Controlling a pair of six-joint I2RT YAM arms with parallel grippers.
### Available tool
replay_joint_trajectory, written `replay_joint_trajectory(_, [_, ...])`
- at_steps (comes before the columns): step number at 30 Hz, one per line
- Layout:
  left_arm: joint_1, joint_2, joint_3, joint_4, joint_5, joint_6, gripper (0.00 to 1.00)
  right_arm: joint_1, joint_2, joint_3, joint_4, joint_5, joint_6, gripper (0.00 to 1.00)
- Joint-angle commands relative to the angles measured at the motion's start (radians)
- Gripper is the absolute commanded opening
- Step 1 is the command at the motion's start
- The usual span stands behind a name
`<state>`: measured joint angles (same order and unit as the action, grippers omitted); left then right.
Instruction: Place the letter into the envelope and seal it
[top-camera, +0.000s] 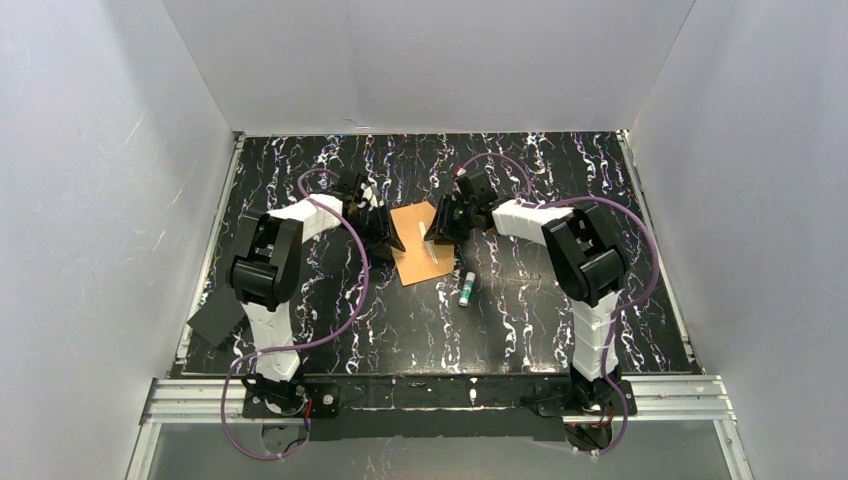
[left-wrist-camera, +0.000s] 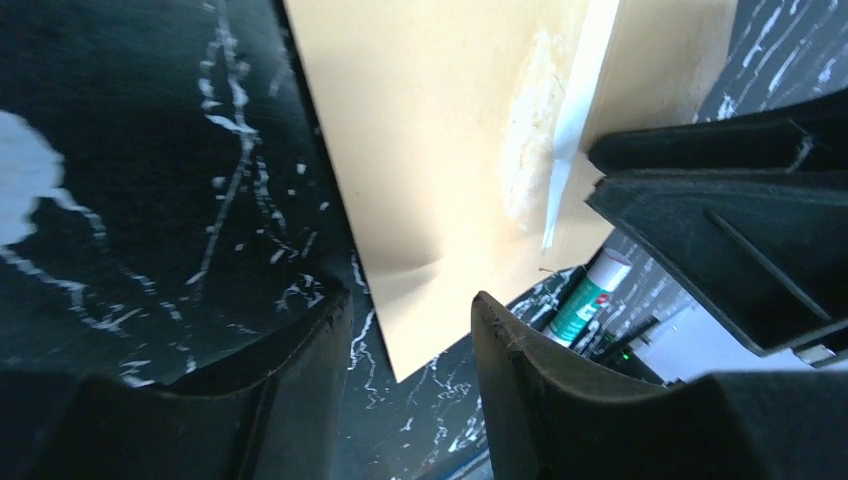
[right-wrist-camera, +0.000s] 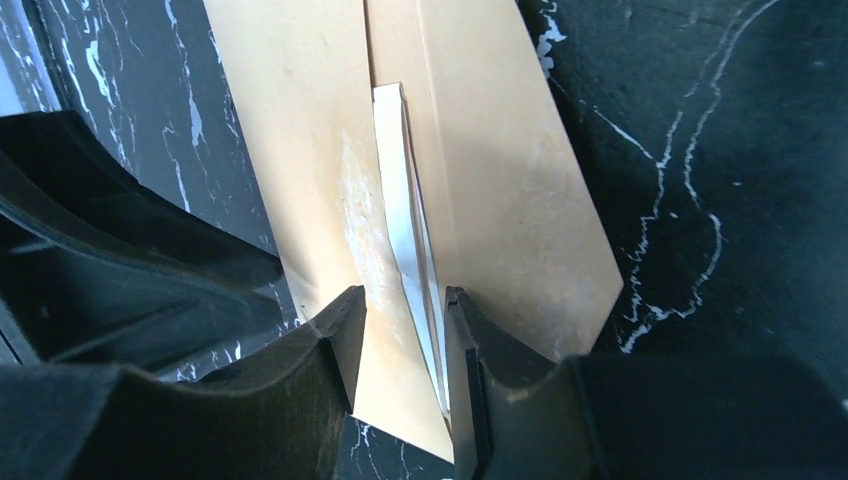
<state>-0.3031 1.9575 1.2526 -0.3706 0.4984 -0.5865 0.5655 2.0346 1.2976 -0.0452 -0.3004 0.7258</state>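
The orange-brown envelope (top-camera: 420, 252) lies flat mid-table between both grippers. In the right wrist view its body (right-wrist-camera: 290, 120) and flap (right-wrist-camera: 510, 170) meet at a pale strip (right-wrist-camera: 395, 180) that stands up a little, with a dull smear beside it. My right gripper (right-wrist-camera: 403, 295) is open, its jaws astride the strip, and the right one is close against the flap. My left gripper (left-wrist-camera: 410, 300) is open and empty, low over the envelope's (left-wrist-camera: 430, 130) near corner. No bordered cream letter shows in any view.
A green-and-white glue stick (top-camera: 466, 288) lies just right of the envelope and also shows in the left wrist view (left-wrist-camera: 590, 295). A black flat piece (top-camera: 215, 318) sits at the table's left edge. White walls enclose three sides.
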Motion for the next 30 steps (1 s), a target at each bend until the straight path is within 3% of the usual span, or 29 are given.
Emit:
replay_joint_trajectory(1, [0.014,-0.066,0.014,-0.033,-0.163,0.027,0.45,0.000,-0.061,0.052,-0.076,0.059,-0.053,0.43])
replay_joint_trajectory(10, [0.018,-0.009,0.106,-0.032,-0.164,0.010,0.45,-0.001,0.021,0.157,-0.046,0.026,-0.086,0.34])
replay_joint_trajectory(23, [0.020,0.089,0.156,-0.067,-0.161,-0.016,0.47,-0.003,0.110,0.219,-0.074,0.063,-0.075,0.32])
replay_joint_trajectory(30, [0.019,0.122,0.169,-0.063,-0.115,-0.022,0.35,-0.003,0.156,0.225,-0.071,0.028,-0.068,0.24])
